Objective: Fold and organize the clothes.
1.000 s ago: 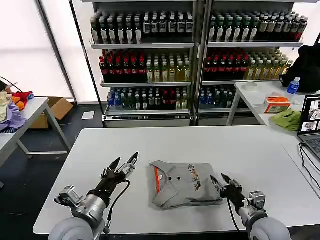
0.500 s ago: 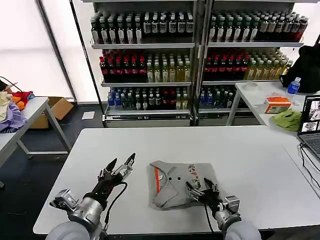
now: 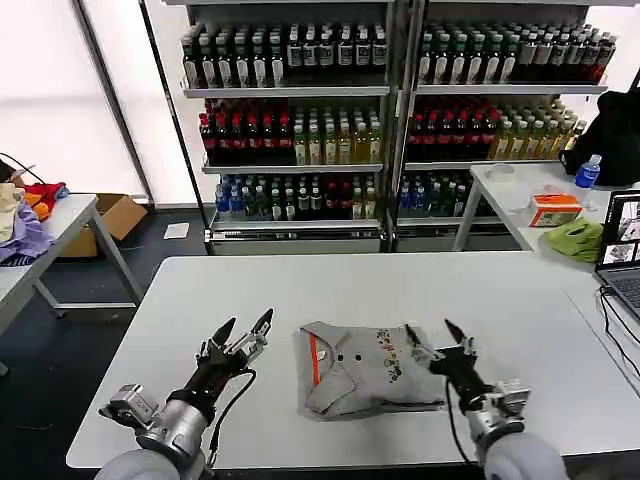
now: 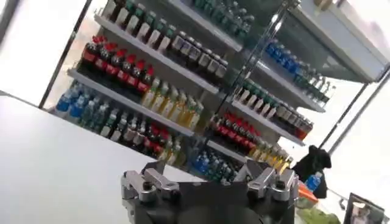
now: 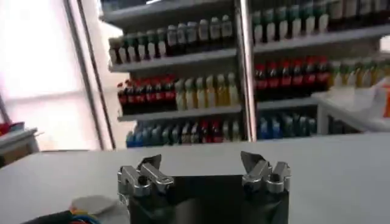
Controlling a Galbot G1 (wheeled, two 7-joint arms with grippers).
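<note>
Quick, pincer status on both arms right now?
Left pincer: open, holding nothing, above the table left of the folded shirt.
Right pincer: open, holding nothing, over the shirt's right edge.

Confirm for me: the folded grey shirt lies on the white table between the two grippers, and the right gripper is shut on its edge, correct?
Not quite. In the head view the right gripper is open over the shirt's right edge, holding nothing. The rest stands: the shirt lies folded on the table, with the left gripper open beside it.
</note>
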